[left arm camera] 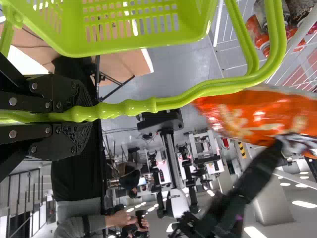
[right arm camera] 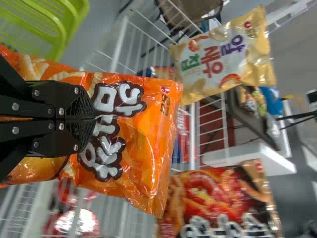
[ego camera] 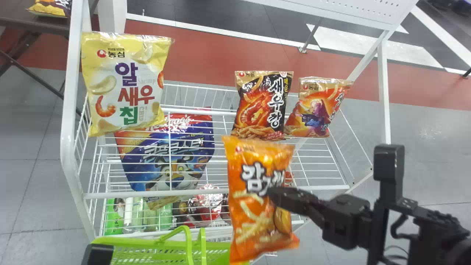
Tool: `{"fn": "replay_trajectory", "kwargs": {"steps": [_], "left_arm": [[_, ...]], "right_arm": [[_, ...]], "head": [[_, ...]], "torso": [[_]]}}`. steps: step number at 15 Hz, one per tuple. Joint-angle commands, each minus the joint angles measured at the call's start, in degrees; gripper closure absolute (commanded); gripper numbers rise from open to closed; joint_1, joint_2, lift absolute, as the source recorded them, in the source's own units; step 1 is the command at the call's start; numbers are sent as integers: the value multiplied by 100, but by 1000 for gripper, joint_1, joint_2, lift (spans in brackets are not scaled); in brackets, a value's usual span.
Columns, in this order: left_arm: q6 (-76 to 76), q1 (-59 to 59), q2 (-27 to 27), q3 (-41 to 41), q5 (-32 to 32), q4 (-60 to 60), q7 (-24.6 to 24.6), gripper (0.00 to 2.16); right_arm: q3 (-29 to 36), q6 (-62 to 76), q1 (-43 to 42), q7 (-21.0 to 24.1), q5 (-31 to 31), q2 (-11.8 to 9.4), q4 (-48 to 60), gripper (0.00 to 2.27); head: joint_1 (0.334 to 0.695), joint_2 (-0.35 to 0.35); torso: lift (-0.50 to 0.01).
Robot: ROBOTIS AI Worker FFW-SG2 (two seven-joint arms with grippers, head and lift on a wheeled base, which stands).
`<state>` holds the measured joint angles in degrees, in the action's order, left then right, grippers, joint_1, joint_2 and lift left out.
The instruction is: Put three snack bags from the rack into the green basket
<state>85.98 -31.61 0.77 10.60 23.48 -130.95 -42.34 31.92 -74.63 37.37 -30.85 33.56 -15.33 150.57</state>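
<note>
My right gripper is at the centre right of the head view, shut on an orange snack bag that hangs upright before the rack, just right of the green basket. In the right wrist view the gripper pinches the middle of the orange bag. My left gripper is closed around the handle of the green basket. On the rack stand a yellow bag, a black and orange bag and another orange bag.
The white wire rack spans the middle. Behind its front wires leans a blue bag; bottles and red packages lie on the lower shelf. The basket's raised handles stand close to the held bag.
</note>
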Motion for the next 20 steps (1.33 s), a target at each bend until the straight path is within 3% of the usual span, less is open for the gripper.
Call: {"fn": "replay_trajectory", "kwargs": {"steps": [1,4,8,20], "left_arm": [[-24,-3,-24,21,-28,-1,33,1889],[-24,-3,-50,38,-63,-1,33,1885],[-6,-3,-59,29,-72,-1,50,1889],[-41,-108,-92,65,-98,-1,15,1889]], "right_arm": [[95,-935,43,-263,37,127,-37,2236],[-169,-1427,113,-474,-7,136,-309,2236],[-1232,-1357,113,-509,-552,-66,-801,2236],[-4440,313,-819,71,-2389,-453,-3025,2236]], "head": [[695,-350],[695,-350],[695,-350],[695,-350]], "torso": [[0],[0],[0],[0]]}}
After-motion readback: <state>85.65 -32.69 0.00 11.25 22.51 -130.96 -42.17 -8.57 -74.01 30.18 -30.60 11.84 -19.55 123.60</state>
